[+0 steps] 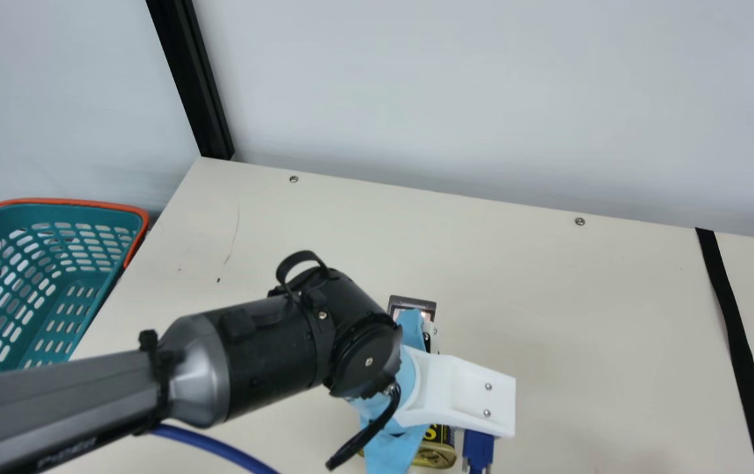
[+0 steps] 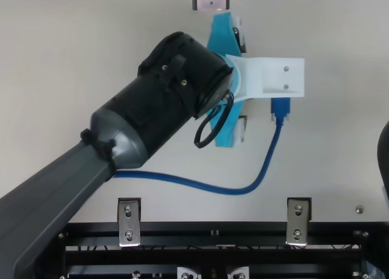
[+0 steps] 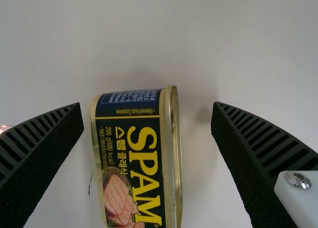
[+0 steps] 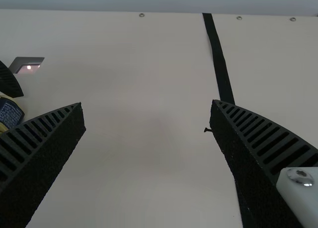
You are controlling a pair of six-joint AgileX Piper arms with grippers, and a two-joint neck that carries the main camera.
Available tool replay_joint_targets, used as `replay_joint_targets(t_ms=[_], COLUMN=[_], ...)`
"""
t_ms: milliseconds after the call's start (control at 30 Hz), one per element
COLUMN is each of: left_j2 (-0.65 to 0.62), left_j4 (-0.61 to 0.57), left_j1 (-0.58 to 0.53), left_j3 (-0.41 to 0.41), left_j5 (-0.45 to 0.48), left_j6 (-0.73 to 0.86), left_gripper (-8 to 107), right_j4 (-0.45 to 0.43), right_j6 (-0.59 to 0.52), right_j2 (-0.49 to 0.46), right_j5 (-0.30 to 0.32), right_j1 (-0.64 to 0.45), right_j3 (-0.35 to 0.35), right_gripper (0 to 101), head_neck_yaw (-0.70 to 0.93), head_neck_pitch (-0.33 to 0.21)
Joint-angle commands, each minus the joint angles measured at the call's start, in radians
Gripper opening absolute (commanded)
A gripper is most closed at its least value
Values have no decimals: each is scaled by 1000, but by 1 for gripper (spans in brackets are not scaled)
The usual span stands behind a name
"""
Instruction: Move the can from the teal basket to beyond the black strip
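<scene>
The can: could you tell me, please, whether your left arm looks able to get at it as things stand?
Probably yes: in the left wrist view my left gripper is open, the can shows between its spread fingers, and I see nothing in the way.

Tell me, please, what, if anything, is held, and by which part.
Nothing is held: the left claw is open, with gaps either side of the can; the right claw is open.

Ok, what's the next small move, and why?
Probably lift the left end effector clear of the luncheon meat can: it is open, the can ungripped, and the right end effector, also open, is nearer the black strip, so could take over.
</scene>
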Motion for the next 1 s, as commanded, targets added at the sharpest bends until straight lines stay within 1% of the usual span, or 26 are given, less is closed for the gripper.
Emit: replay_joint_targets(t_ms=[0, 133, 233, 367, 467, 567, 667, 833, 967], left_j2=[-22, -102, -186, -311, -404, -493, -573, -680, -750], left_j4=[-31, -136, -235, -360, -416, -442, -442, -370, -301], left_j1=[2, 15, 38, 77, 109, 137, 161, 205, 267], left_j3=[8, 49, 102, 195, 276, 363, 453, 608, 725], left_j5=[-17, -64, -119, -223, -334, -464, -606, -844, -995], left_j6=[6, 26, 41, 51, 38, 12, -24, -119, -184], left_gripper=[90, 90, 90, 90, 90, 90, 90, 90, 90], right_j4=[0, 0, 0, 0, 0, 0, 0, 0, 0], right_j6=[0, 0, 0, 0, 0, 0, 0, 0, 0], right_j2=[0, 0, 0, 0, 0, 0, 0, 0, 0], right_j5=[0, 0, 0, 0, 0, 0, 0, 0, 0], right_j1=[0, 0, 0, 0, 0, 0, 0, 0, 0], right_j3=[0, 0, 0, 0, 0, 0, 0, 0, 0], right_gripper=[101, 101, 101, 101, 101, 101, 101, 101, 101], head_neck_yaw=[-4, -4, -4, -4, -4, -4, -4, -4, -4], head_neck_pitch=[-3, -3, -3, -3, -3, -3, -3, -3, -3])
